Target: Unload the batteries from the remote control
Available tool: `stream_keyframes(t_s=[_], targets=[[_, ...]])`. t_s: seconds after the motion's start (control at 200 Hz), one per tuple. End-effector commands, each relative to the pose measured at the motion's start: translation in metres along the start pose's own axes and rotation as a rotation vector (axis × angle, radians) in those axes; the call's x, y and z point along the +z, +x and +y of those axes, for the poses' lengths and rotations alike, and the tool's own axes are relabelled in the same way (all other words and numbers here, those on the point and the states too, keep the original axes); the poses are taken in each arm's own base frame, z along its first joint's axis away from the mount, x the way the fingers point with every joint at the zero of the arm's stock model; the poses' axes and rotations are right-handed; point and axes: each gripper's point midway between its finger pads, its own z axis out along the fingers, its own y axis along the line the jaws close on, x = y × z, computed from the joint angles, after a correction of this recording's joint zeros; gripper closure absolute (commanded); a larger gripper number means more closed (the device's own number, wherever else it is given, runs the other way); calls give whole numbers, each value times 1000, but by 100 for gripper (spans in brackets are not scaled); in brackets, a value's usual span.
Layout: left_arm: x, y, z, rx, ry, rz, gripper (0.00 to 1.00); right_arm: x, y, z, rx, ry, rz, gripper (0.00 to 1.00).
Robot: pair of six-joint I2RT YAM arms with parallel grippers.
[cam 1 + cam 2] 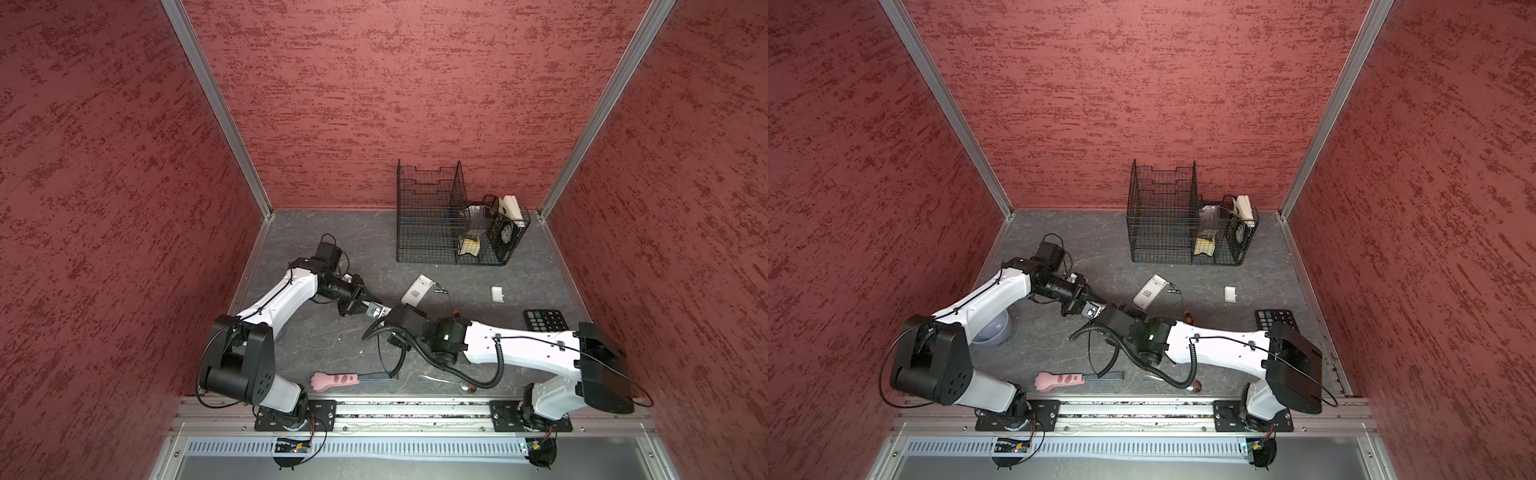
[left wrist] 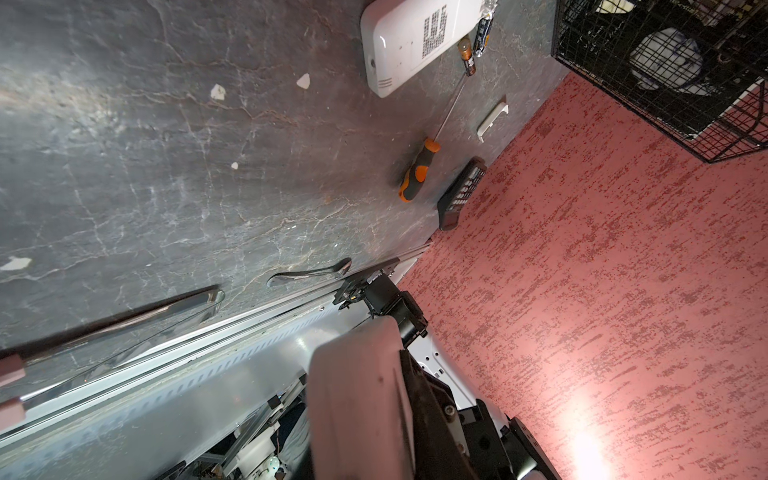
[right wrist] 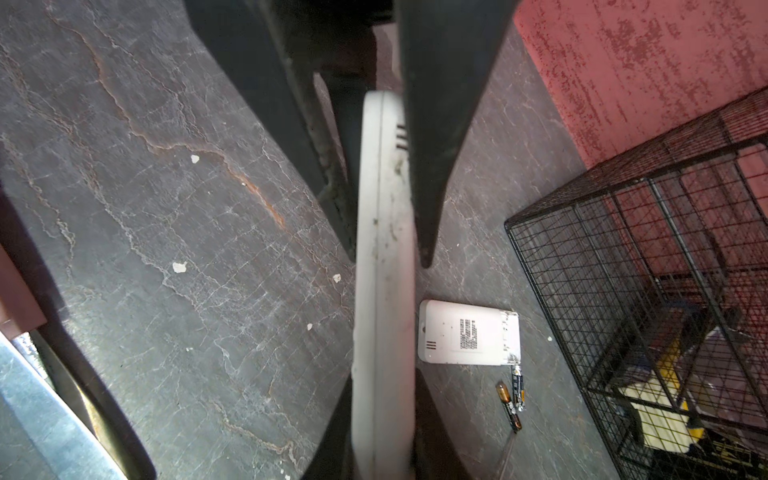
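Mid-table, between the arms: a white slim plastic casing (image 3: 384,199) with three short slots near one end is held off the grey marbled tabletop (image 1: 332,340), edge-on to the right wrist camera.
Right gripper (image 3: 388,259): clamped on the casing, one dark finger against each broad face.
Left gripper (image 1: 370,308): meets the casing from the opposite end; in the right wrist view its dark fingers flank the far end of the casing and appear to pinch it.
Remote: a white rectangular remote control with a printed label (image 3: 467,332) lies flat on the tabletop, back side up, apart from both grippers.
Batteries: two slim dark batteries with metallic ends (image 3: 509,405) lie on the tabletop just beside the remote's open end, close together at a slight angle.
Screwdriver: an orange-and-grey-handled screwdriver (image 2: 415,174) lies with its thin shaft pointing at the batteries.
Cover: a small white rectangular cover (image 1: 497,295) sits well apart, towards the right.
Calculator: a black calculator (image 1: 544,320) lies near the right arm.
Back right: a black wire basket (image 1: 419,232) stands by the wall.
Front edge: pink cat-paw tongs (image 1: 332,380) and a metal spoon (image 1: 446,380).
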Motion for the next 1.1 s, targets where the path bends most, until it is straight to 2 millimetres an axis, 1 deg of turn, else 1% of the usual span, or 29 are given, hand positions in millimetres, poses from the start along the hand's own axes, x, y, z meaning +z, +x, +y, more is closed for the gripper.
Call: stream_keyframes(t_s=[0.0,0.1,0.17,0.336,0.456,0.466,0.486,0.601,0.711,0.812,0.882,0.962,1.012,1.092], targets=[[0,-16,2,106,-4,-59,100,-25,-49,-32,88,88,-153,88],[-3,-18,-5,116,36,-69,100,-27,-49,-35,99,100,-161,80],[-7,-19,-9,120,64,-78,100,-29,-50,-37,105,111,-166,79],[-15,-23,-15,137,95,-101,100,-31,-48,-42,112,137,-168,70],[-20,-25,-22,155,120,-121,100,-30,-47,-44,120,151,-172,67],[-20,-25,-22,156,123,-122,100,-36,-50,-48,132,154,-190,66],[-21,-26,-23,158,127,-127,100,-39,-51,-49,137,156,-197,66],[-24,-30,-26,166,154,-146,100,-41,-50,-51,148,160,-195,64],[-26,-36,-36,199,203,-181,100,-45,-46,-50,181,138,-189,60],[-30,-44,-47,263,249,-242,100,-54,-41,-46,264,83,-193,59],[-32,-49,-59,334,296,-296,100,-62,-38,-47,360,55,-206,57],[-36,-48,-74,414,379,-358,100,-70,-37,-47,476,11,-222,55],[-38,-45,-82,459,444,-389,100,-73,-38,-53,565,6,-224,55],[-41,-41,-91,505,546,-430,100,-72,-35,-62,711,-14,-209,54]])
